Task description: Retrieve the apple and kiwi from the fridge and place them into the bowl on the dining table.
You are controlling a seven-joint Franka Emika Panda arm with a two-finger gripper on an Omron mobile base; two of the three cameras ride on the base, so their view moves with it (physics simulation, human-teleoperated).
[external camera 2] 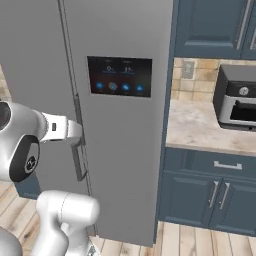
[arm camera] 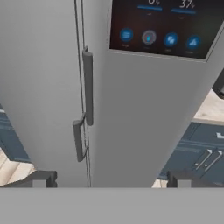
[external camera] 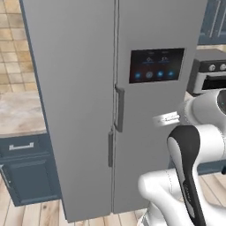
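Arm extended level toward the closed fridge point(external camera: 88, 88); gripper point(arm camera: 109, 179) with jaws released, facing the door handles point(arm camera: 88, 87), apart from them.

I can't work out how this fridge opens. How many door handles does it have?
2. The upper handle is on the right door, beside the centre seam below the black panel. The lower handle is on the left door, just across the seam. Both doors are shut.

Both base views look forward from behind the arm at the closed fridge point(external camera: 110, 110), sharing its dispenser panel point(external camera 2: 120, 76), which the hand view faces closer.
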